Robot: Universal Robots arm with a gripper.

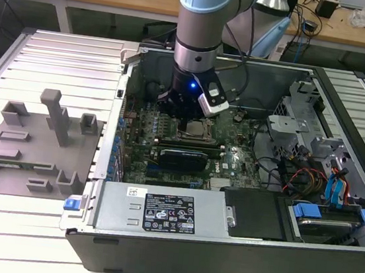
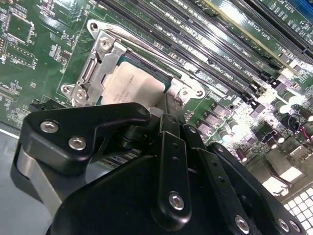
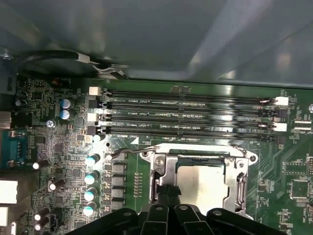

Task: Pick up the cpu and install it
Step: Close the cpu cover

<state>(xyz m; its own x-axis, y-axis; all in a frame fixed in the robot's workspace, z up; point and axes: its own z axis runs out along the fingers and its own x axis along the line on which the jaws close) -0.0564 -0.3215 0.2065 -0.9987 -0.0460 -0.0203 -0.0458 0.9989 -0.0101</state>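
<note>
In both wrist views the gripper (image 2: pixel 165 116) hides the near edge of the cpu (image 2: pixel 131 87).

The cpu (image 3: pixel 201 183) has a matt, silvery metal top. The socket frame (image 3: pixel 157 169) is bright bare metal. The circuit board (image 3: pixel 288 191) is glossy green. The tool (image 2: pixel 168 110) is smooth black with shiny screws. The bench (image 1: pixel 58 61) is ribbed pale metal.

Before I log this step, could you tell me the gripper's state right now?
Gripper: closed, holding nothing; it sits low over the cpu in the socket.
</note>
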